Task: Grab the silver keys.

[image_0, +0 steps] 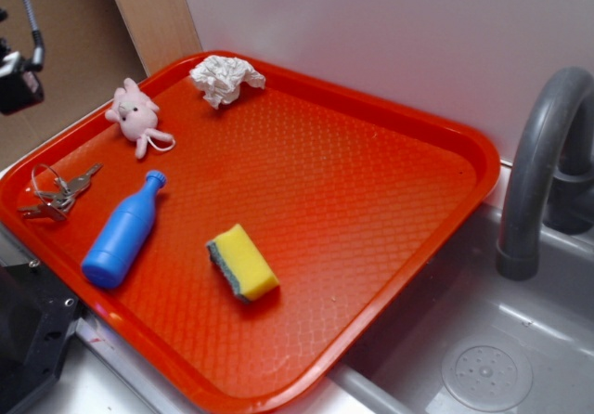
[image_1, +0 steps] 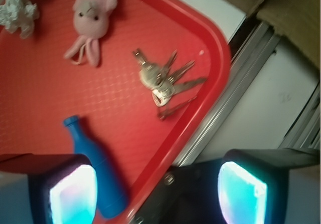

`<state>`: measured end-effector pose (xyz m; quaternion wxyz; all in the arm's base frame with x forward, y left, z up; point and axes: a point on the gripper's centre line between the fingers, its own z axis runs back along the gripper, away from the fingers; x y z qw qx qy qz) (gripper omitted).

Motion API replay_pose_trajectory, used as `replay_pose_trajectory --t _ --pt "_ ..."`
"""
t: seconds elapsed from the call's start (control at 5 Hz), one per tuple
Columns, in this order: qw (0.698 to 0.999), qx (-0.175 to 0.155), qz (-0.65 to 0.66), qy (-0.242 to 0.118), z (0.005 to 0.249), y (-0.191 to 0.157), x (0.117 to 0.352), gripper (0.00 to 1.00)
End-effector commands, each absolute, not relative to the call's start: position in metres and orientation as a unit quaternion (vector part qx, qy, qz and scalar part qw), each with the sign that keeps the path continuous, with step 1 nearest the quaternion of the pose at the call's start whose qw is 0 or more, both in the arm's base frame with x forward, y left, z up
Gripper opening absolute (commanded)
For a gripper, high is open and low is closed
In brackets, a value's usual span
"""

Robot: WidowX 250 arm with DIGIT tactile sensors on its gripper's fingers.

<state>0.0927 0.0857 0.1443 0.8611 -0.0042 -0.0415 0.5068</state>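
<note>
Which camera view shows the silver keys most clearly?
The wrist view: the silver keys lie near its centre, with separate blades visible. In the exterior view the silver keys are small, near the red tray's left edge.

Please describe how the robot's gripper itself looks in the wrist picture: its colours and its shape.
The gripper has two fingers at the bottom edge. Each has a dark, almost black casing with rounded corners, and its inner pad glows light cyan, with a pinkish tint on the left pad. No cables or markings show there.
</note>
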Motion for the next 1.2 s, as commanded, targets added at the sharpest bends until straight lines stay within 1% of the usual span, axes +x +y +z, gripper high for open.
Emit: replay_pose_trajectory --t 0.0,0.2,0.4,0.6,0.8,1.0 --pt "0.871 0.095 0.48 -0.04 0.121 0.109 0.08 1.0" --pt "0.881 0.113 0.457 -0.045 0.111 0.112 0.082 1.0" --pt "0.877 0.085 0.47 -0.054 0.104 0.125 0.081 1.0" --pt "0.882 0.079 0.459 -0.064 0.101 0.121 0.077 1.0" --pt "0.881 0.096 0.459 -0.055 0.09 0.13 0.073 1.0" --pt "0.878 0.102 0.464 -0.059 0.086 0.131 0.072 1.0"
